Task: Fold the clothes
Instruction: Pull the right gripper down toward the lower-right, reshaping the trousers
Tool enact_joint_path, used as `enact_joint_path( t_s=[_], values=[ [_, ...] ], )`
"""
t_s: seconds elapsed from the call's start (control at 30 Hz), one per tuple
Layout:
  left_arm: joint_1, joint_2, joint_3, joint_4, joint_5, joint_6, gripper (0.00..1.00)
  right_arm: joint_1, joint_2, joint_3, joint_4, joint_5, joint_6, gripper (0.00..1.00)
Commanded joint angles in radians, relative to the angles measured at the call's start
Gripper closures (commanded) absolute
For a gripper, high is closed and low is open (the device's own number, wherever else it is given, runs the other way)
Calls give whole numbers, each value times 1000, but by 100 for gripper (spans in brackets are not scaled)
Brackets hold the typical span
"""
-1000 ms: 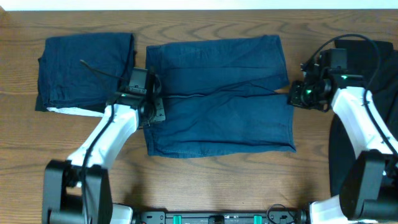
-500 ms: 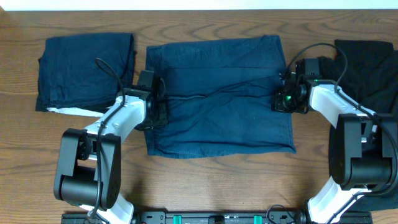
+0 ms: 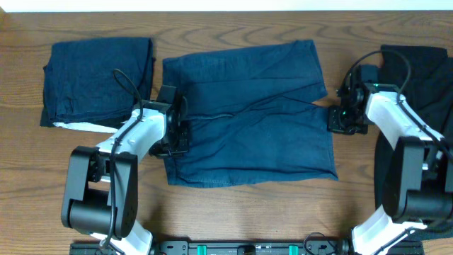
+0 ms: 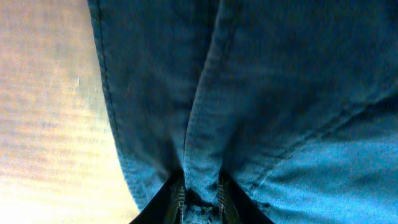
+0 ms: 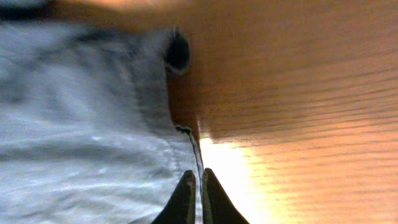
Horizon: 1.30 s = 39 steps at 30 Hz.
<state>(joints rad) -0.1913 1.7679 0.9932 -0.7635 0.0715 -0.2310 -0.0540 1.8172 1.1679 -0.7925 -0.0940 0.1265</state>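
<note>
Risk: my right gripper point(image 5: 195, 186) is almost shut over the thin hem of the denim shorts point(image 3: 248, 120), so a pull could slip it free and skew the fold. My left gripper point(image 4: 200, 198) is clamped narrow on a raised ridge of denim and might drag both layers. Shorts lie flat mid-frame overhead, left gripper at their left edge, right at the right-edge notch.

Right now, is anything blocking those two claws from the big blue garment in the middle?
Nothing visible does. The left gripper pinches a ridge of the blue garment at its left edge, and the right gripper is almost shut over its right hem, not yet holding it.
</note>
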Motion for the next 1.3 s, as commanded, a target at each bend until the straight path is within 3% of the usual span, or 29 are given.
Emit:
enact_joint_path(
  t_s=[0.0,0.17,0.33,0.63,0.83,1.27],
  values=[
    [5,-74,27,-33,-11,13,79,3,-93,53,-22,-99,7,94],
    [5,-222,46,-55,21,8,79,5,-168,61,-162,-277,7,98],
    [5,-297,46,-39,56,-7,78,32,-171,32,-333,-259,7,99],
    [5,-237,45,101,55,-6,78,51,-169,-240,-126,-254,77,99],
    [5,-181,45,160,12,-6,78,51,-169,-369,-127,-261,87,99],
    [55,-70,45,263,-16,-6,78,50,-169,-403,-136,-166,113,99]
  ],
)
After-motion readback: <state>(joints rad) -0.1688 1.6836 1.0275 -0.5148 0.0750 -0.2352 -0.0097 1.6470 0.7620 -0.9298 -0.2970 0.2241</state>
